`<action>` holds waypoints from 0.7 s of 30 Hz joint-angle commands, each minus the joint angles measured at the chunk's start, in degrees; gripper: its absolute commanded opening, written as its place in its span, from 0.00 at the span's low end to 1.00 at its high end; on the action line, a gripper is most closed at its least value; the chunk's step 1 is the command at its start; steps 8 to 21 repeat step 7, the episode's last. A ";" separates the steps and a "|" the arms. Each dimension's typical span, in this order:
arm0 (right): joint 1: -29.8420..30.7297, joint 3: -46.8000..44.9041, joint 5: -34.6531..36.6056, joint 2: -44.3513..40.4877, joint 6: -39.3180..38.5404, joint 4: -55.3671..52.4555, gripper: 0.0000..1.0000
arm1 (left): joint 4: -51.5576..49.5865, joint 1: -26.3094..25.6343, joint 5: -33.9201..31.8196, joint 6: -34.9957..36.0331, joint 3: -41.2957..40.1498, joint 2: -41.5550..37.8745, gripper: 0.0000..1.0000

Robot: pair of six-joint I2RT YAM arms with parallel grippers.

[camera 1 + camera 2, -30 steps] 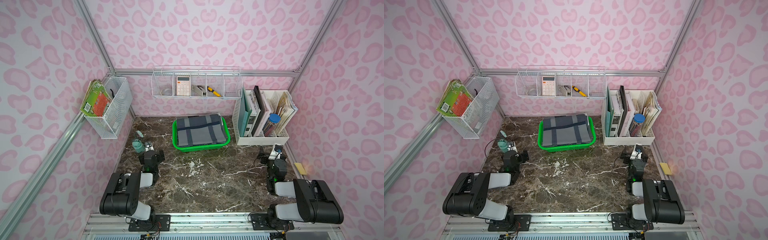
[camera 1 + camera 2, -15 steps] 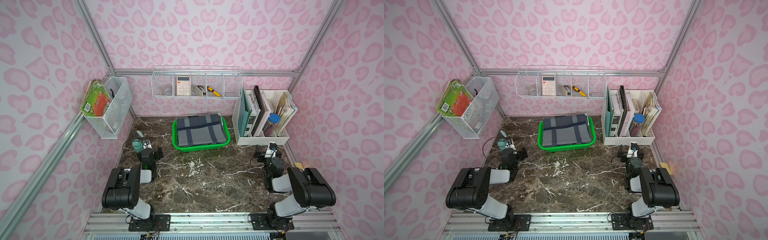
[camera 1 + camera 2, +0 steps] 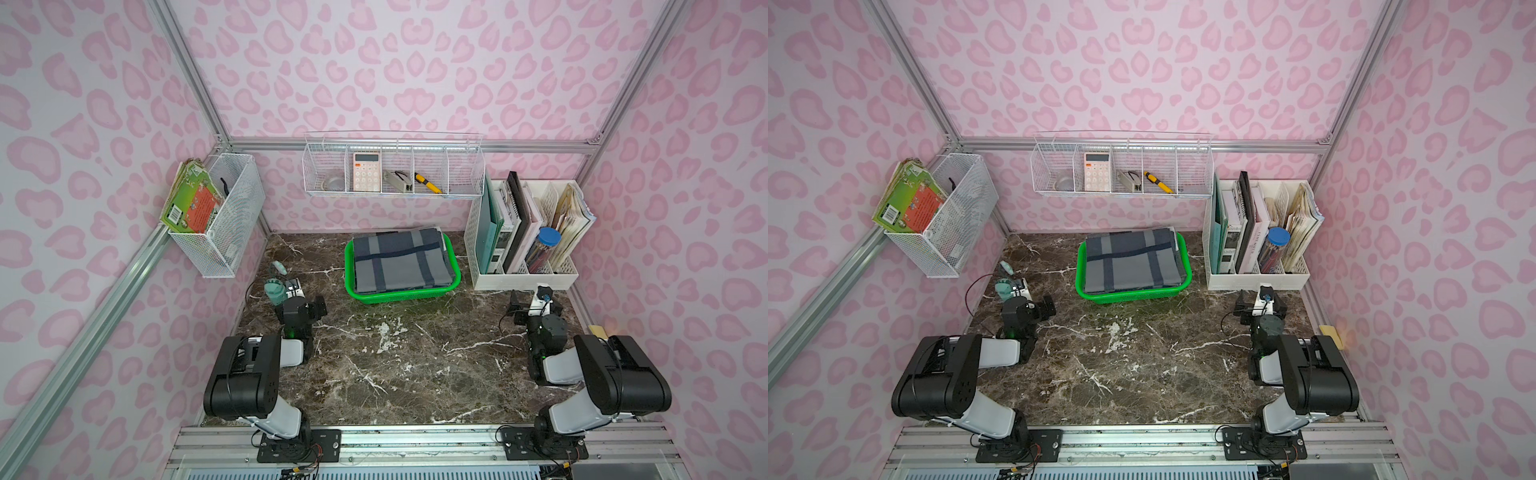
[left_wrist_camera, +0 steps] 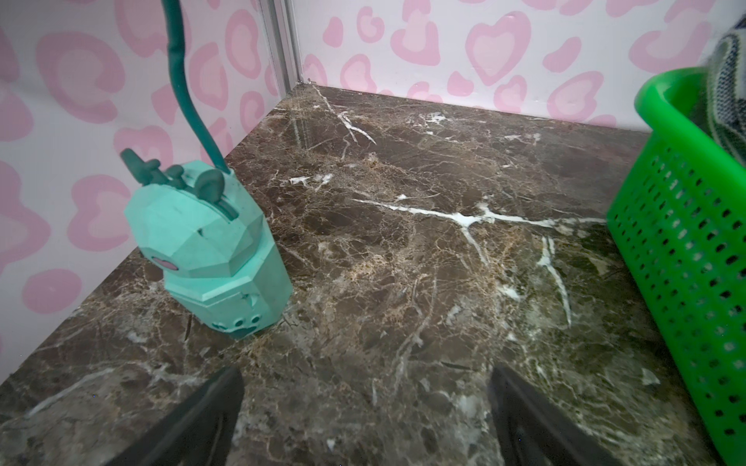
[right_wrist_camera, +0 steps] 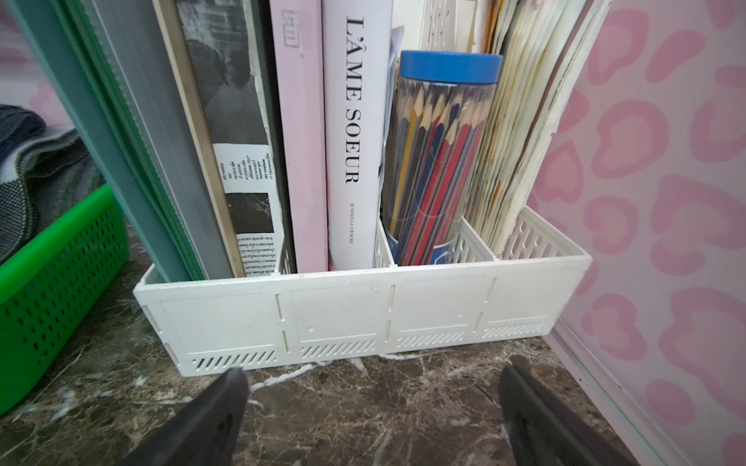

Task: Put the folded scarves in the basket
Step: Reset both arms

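By the left wall stands a teal deer-shaped gadget (image 4: 210, 258), perhaps a small lamp, though it's hard to be sure. Just beside it the left gripper (image 4: 367, 383) hangs low over the marble tabletop (image 3: 395, 365), jaws spread wide, holding nothing. At the middle back, the folded grey-and-navy scarf (image 3: 401, 259) lies flat inside the green basket (image 3: 399, 294), filling it. Further right, the right gripper (image 5: 373, 377) faces the white file organizer (image 5: 331, 322), likewise splayed and empty.
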 commanded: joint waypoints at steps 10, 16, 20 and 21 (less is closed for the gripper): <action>0.06 0.18 0.44 0.12 -0.50 1.41 1.00 | 1.04 0.05 0.25 -0.45 0.26 0.00 0.99; 0.06 0.18 0.44 0.12 -0.50 1.41 1.00 | 1.04 0.05 0.25 -0.45 0.26 0.00 0.99; 0.06 0.18 0.44 0.12 -0.50 1.41 1.00 | 1.04 0.05 0.25 -0.45 0.26 0.00 0.99; 0.06 0.18 0.44 0.12 -0.50 1.41 1.00 | 1.04 0.05 0.25 -0.45 0.26 0.00 0.99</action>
